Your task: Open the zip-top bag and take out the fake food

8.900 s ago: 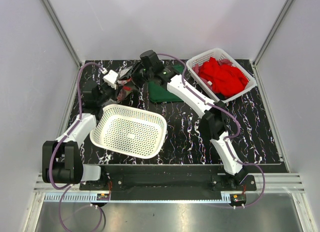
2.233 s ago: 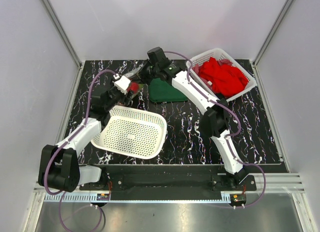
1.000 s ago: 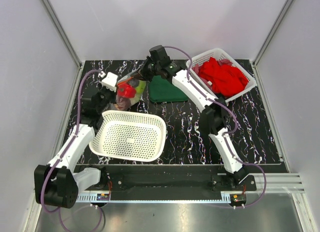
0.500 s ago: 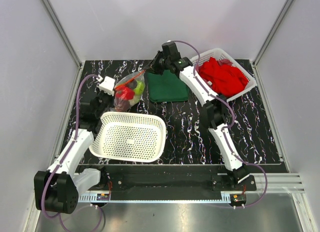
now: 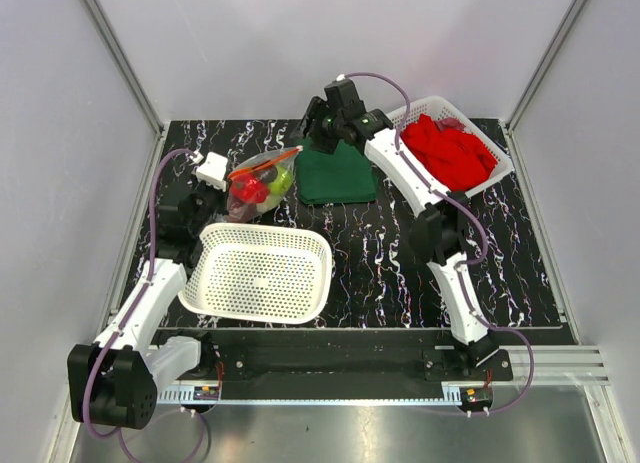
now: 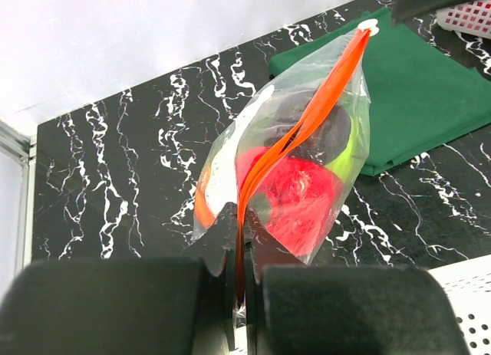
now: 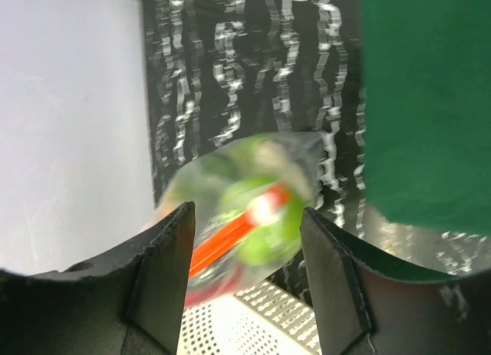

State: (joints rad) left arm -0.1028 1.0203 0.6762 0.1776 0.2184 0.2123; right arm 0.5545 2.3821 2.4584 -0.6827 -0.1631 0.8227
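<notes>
The zip-top bag lies between the white basket and the green cloth. It holds fake food: a red pepper, a dark piece and a green fruit. My left gripper is shut on the near end of the red-orange zip strip, with the jaws pinched on it in the left wrist view. A white tab sits at the strip's far end. My right gripper is open and empty, above and behind the bag's far end. The bag shows blurred between its fingers in the right wrist view.
A folded green cloth lies right of the bag. An empty white perforated basket stands in front of the bag. A white basket with red cloths stands at the back right. Grey walls enclose the black marbled table.
My right gripper has let go of the far end of the zip strip and drawn back and right. The bag's far end has dropped slightly. The left gripper keeps its hold.
</notes>
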